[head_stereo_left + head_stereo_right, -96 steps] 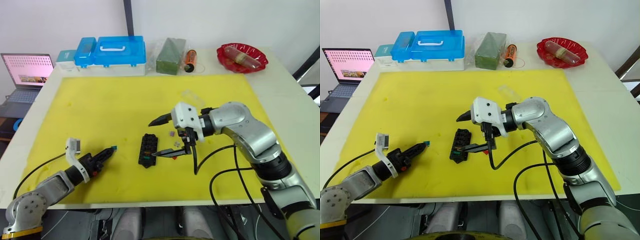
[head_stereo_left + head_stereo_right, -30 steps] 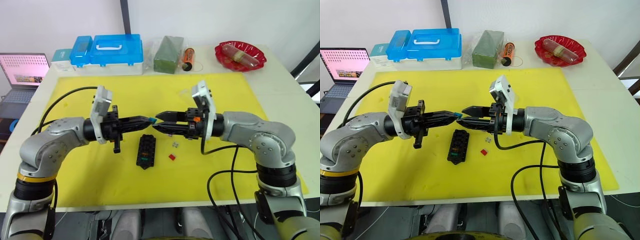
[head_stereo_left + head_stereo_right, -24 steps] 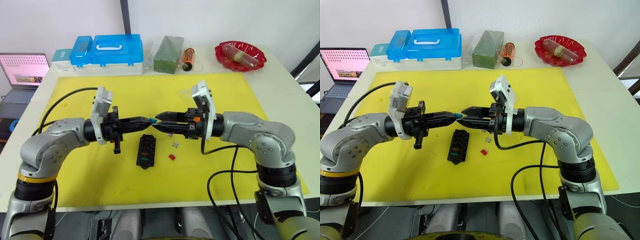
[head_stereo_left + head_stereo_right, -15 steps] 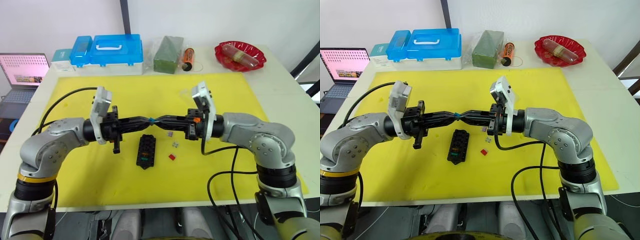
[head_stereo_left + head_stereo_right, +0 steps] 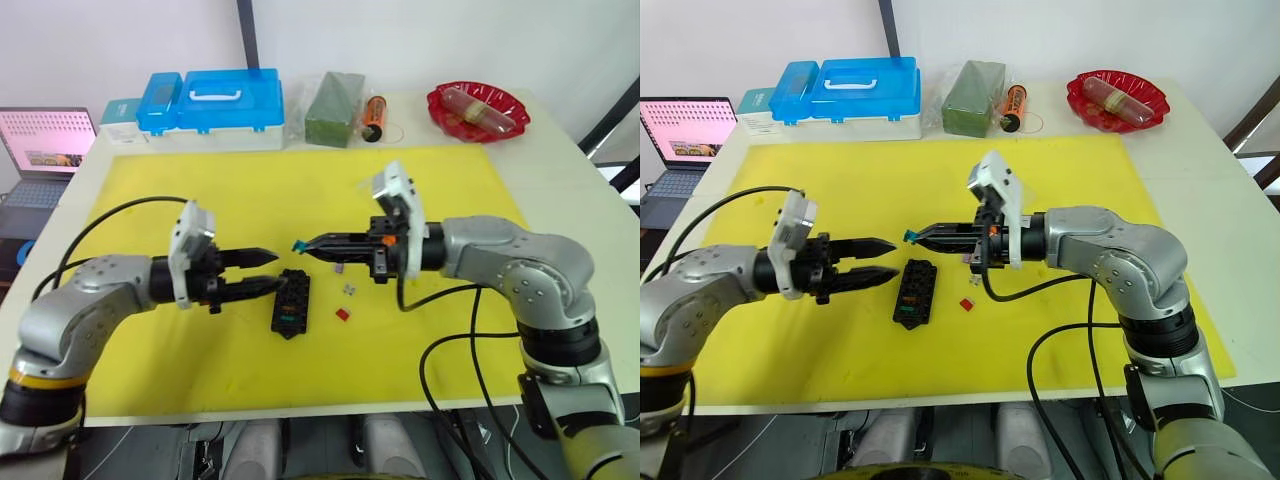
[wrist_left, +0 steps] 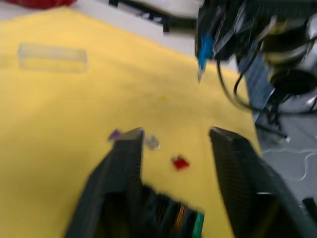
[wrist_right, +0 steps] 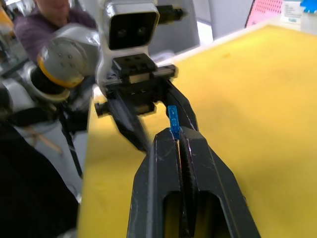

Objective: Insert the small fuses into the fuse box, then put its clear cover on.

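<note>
A small blue fuse (image 5: 297,246) is pinched at the tip of my right gripper (image 7: 179,134), which is shut on it in the air above the far end of the black fuse box (image 5: 292,302). My left gripper (image 5: 273,270) stands open and empty just left of the fuse box, its fingers pointing at the right gripper. The fuse box holds green and orange fuses (image 6: 190,221). Red (image 5: 343,314), grey (image 5: 350,290) and purple (image 5: 340,268) fuses lie loose on the yellow mat (image 5: 250,190) to the right of the box. The clear cover (image 6: 52,57) lies further back on the mat.
Along the table's back edge stand a blue-lidded case (image 5: 230,100), a wrapped green block (image 5: 330,110), an orange cylinder (image 5: 375,118) and a red bowl (image 5: 478,110). A laptop (image 5: 50,140) sits off the table to the left. A person (image 7: 54,10) is in the background.
The blue fuse passed from my left gripper to my right. The right gripper shut on it, then the left opened and drew back to the left and lower.
</note>
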You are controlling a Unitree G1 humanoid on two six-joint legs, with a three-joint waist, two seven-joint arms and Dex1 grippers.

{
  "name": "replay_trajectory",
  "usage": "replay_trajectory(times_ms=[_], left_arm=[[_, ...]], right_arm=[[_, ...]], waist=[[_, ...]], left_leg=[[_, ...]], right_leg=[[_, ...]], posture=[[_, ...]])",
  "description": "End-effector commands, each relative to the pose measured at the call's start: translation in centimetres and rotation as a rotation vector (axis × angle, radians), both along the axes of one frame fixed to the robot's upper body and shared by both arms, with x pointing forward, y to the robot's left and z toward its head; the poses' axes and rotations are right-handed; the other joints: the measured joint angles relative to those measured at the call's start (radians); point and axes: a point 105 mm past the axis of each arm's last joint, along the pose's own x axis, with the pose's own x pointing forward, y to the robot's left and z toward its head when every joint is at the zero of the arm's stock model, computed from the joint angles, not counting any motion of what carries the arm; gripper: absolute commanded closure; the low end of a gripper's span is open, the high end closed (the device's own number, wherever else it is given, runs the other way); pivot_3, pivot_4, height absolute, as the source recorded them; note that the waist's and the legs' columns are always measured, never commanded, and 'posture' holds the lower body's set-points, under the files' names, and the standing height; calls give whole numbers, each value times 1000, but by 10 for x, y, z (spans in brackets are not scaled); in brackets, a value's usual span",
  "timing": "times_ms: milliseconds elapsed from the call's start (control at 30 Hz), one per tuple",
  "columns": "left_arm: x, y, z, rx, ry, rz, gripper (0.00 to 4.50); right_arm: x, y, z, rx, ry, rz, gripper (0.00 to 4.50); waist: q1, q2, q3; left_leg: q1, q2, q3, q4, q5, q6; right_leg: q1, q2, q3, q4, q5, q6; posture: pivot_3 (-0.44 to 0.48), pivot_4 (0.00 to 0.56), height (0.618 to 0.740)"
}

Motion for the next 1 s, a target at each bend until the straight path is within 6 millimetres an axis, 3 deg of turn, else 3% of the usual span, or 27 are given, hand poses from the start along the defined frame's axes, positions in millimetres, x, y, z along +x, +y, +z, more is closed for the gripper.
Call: replay_trajectory(times_ms=[33, 100, 133, 233, 633, 1000], left_arm=[[-15, 14, -8, 112, -109, -12, 943], [-26, 22, -17, 138, -129, 0, 190], [-31, 24, -19, 146, -145, -5, 45], [-40, 23, -27, 170, -187, -34, 45], [-38, 25, -56, 112, -238, 9, 45], [-25, 20, -57, 70, -390, 2, 45]], right_arm=[[-4, 11, 1, -63, -87, 44, 4500], [-2, 18, -14, -160, -126, 63, 4500], [-2, 21, -19, -187, -134, 70, 4500], [-1, 27, -24, -213, -132, 73, 4500], [-2, 26, -52, -328, -131, 30, 4500], [-9, 24, -55, -337, -131, 4, 4500]], waist=[[0, 0, 0], [-3, 0, 0], [-1, 0, 0], [9, 0, 0], [2, -1, 0], [5, -1, -1]], left_leg=[[0, 0, 0, 0, 0, 0], [0, 1, 0, -1, 0, 0], [0, 1, 1, -1, 0, 0], [0, 1, 0, 0, 0, 0], [0, 1, 0, 0, 0, 0], [0, 1, 0, 1, 0, 0]], right_leg=[[0, 0, 0, 0, 0, 0], [-1, 0, 1, -1, 0, 0], [-1, 0, 2, -1, 0, 0], [-1, -1, 1, -1, -2, -3], [0, -1, 1, -2, 0, 0], [1, -1, 0, -2, 0, 0]], posture=[[0, 150, 740], [0, 150, 740], [0, 150, 740], [0, 150, 740], [0, 150, 740], [0, 150, 740]])
